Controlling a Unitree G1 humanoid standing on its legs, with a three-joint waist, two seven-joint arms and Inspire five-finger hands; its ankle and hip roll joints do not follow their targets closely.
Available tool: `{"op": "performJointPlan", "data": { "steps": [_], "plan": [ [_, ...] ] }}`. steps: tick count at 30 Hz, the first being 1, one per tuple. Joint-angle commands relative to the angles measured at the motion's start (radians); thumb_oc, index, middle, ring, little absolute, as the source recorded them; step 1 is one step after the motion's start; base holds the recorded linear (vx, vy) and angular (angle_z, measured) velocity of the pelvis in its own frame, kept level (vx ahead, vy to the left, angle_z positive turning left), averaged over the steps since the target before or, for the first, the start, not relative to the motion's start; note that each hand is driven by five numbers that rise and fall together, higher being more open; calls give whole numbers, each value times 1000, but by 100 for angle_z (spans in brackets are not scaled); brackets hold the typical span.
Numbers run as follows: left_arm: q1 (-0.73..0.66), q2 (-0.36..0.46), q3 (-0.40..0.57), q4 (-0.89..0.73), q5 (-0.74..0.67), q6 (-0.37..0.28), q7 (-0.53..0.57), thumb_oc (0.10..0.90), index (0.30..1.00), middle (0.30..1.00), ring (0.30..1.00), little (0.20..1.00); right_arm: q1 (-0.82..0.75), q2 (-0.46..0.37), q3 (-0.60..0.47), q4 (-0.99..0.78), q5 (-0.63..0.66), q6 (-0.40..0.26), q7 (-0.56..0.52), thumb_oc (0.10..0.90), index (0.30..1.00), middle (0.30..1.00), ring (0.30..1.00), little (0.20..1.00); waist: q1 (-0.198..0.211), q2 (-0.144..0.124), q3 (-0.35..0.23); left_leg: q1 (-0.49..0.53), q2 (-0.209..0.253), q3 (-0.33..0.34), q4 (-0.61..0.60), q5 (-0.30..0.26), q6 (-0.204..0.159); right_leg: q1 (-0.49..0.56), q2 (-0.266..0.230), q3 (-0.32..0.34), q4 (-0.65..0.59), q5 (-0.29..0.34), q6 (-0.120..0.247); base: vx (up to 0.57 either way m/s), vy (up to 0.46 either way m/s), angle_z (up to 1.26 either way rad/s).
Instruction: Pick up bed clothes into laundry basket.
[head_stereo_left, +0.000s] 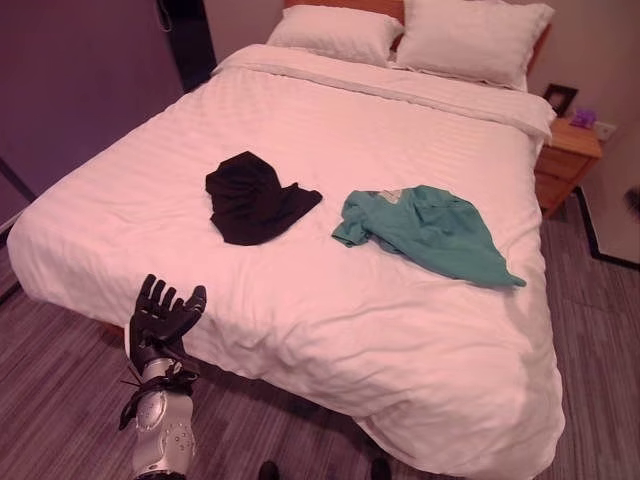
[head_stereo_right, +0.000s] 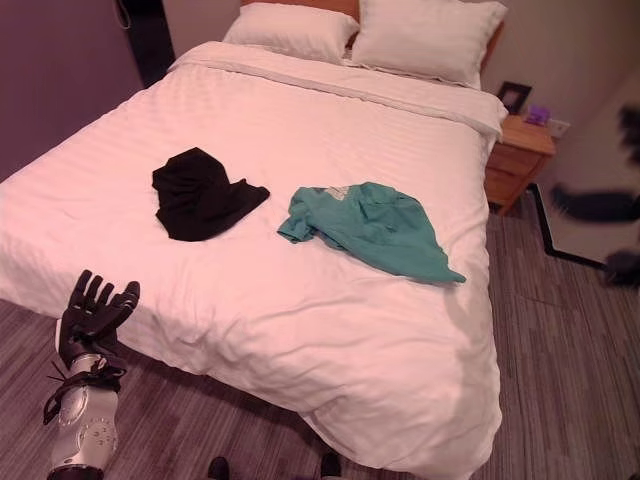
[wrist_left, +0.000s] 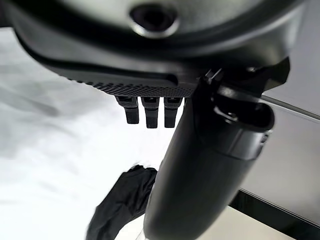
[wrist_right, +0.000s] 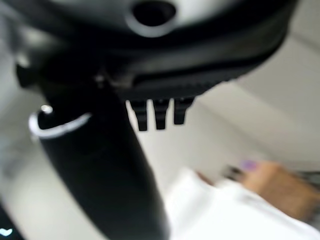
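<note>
Two garments lie on the white bed (head_stereo_left: 330, 110). A crumpled black garment (head_stereo_left: 250, 200) sits left of centre, and a teal shirt (head_stereo_left: 430, 230) is spread out to its right. My left hand (head_stereo_left: 160, 315) is raised at the bed's near edge, below the black garment, fingers straight and holding nothing. In the left wrist view the black garment (wrist_left: 125, 200) shows past the left hand (wrist_left: 200, 175) on the white sheet. My right hand (wrist_right: 100, 165) has straight fingers, holds nothing, and points toward the bed's head corner.
Two pillows (head_stereo_left: 335, 35) (head_stereo_left: 470, 35) lie at the bed's head. A wooden nightstand (head_stereo_left: 568, 160) stands at the right, with a small picture frame (head_stereo_left: 560, 98) and a purple thing (head_stereo_left: 583, 117) on it. Striped carpet (head_stereo_left: 60, 400) surrounds the bed.
</note>
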Motion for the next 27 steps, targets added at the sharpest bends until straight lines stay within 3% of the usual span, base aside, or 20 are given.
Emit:
{"op": "performJointPlan", "data": {
  "steps": [1,3,5,6,12,18,24,27],
  "plan": [
    [0,171,-10,-93,-7,-98,-75,800,900,900,900,900,-502,-69,414,104,-93,-51,44,800,900,900,900,900,61,-100,-57,27,-81,18,0,-58,42,-21,41,-55,38,-11,-9,28,4,13],
    [23,182,-15,-109,-15,-96,-86,800,900,900,900,900,-669,-37,592,206,-168,-30,53,800,900,900,900,900,77,-102,-48,13,-80,3,0,-52,38,-25,41,-68,34,-11,-11,8,-2,11],
    [30,171,-13,-119,-20,-94,-89,800,900,900,900,900,-765,-12,686,259,-185,-24,52,800,900,900,900,900,73,-88,-45,7,-80,-2,0,-49,37,-27,41,-72,32,-10,-12,-4,-16,24],
    [47,184,-7,-127,-24,-90,-97,800,900,900,900,900,-851,45,759,358,-254,-4,43,800,900,900,900,900,92,-80,-32,-13,-80,-13,0,-42,34,-36,41,-83,27,-6,-13,-7,-24,26],
    [51,184,-8,-115,-75,-75,-104,800,900,900,900,900,-923,185,780,541,-374,43,5,800,900,900,900,900,120,-48,-13,-54,-83,-46,0,-29,26,-49,40,-110,7,-7,-19,17,-30,22],
    [47,206,-51,-165,-67,-53,-115,800,900,900,900,900,-998,236,801,661,-438,78,-36,800,900,900,900,900,131,-7,12,-102,-93,-78,0,-12,22,-78,33,-136,5,-8,-23,-16,-18,21],
    [22,211,-64,-174,-73,-60,-111,800,900,900,900,900,-1002,248,790,645,-414,77,-43,800,900,900,900,900,132,26,38,-138,-100,-87,0,0,21,-116,29,-139,10,-6,-27,-40,-4,6],
    [-7,222,-85,-217,-58,-65,-96,800,900,900,900,900,-989,278,778,645,-402,79,-42,800,900,900,900,900,136,60,92,-187,-105,-85,0,18,22,-182,24,-129,23,4,-34,-163,6,-1]
  ]
}}
